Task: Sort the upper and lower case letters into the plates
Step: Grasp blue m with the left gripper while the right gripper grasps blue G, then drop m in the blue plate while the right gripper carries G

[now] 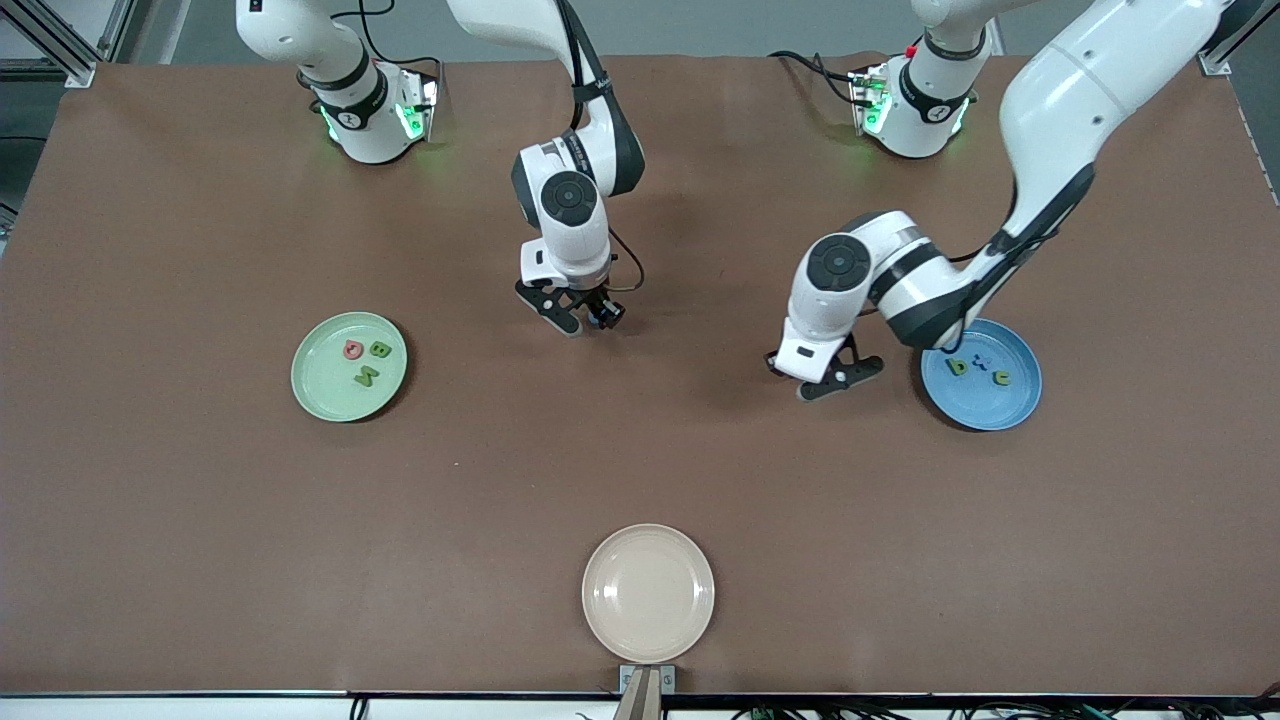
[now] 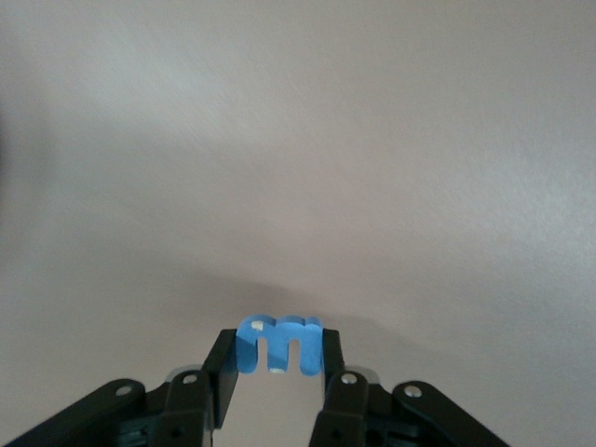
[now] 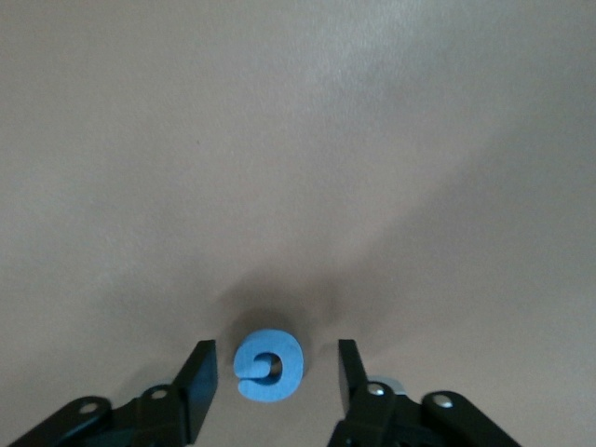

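Observation:
My left gripper [image 2: 277, 346] is shut on a blue lowercase m [image 2: 291, 335], pinched edge to edge between both fingers. In the front view the left gripper [image 1: 830, 380] is low over the brown table beside the blue plate [image 1: 985, 408]. That plate holds a green b [image 1: 957, 366], a small blue letter [image 1: 980, 362] and a green c [image 1: 1001, 377]. My right gripper [image 3: 277, 354] is open around a blue round letter [image 3: 268, 365] lying flat on the table, with a gap on each side. The right gripper [image 1: 585, 318] is near the table's middle. The mint green plate [image 1: 325, 395] holds a pink letter [image 1: 353, 349] and two green letters [image 1: 379, 349].
A cream-beige plate [image 1: 648, 593] with nothing on it sits near the table edge closest to the front camera. Both arm bases [image 1: 370, 120] stand along the edge farthest from that camera. The left arm's forearm [image 1: 1050, 150] reaches over the table above the blue plate.

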Tool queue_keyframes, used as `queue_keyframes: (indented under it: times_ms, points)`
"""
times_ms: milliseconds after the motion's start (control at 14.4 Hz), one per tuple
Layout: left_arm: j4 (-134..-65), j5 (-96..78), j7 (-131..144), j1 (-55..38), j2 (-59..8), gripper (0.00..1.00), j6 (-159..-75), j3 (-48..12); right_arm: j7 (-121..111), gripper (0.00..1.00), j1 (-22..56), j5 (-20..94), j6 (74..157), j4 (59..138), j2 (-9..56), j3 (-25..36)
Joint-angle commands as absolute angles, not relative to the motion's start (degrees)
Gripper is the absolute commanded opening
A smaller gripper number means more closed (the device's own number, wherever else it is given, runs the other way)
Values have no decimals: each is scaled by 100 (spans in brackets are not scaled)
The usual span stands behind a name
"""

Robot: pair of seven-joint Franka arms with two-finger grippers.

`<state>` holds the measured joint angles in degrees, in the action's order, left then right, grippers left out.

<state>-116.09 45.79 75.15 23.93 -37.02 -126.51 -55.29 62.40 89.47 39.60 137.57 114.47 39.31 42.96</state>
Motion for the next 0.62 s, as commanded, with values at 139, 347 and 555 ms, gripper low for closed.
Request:
queue_keyframes:
  times_ms: [139,347,555]
  points:
    - [-11830,4456,5452,3970,-3516,20,-12138,-6143,6293,54,8868,4052,13755,11408,3937,4166]
    - [-11856,4526,4696,4463,-3542,20,-12138,-6144,6284,53,8851,4052,13781,11408,3946,4131]
    - [-11856,4535,3862,4903,-3621,20,-12164,-6109,6284,52,8851,4052,13790,11408,3999,4113]
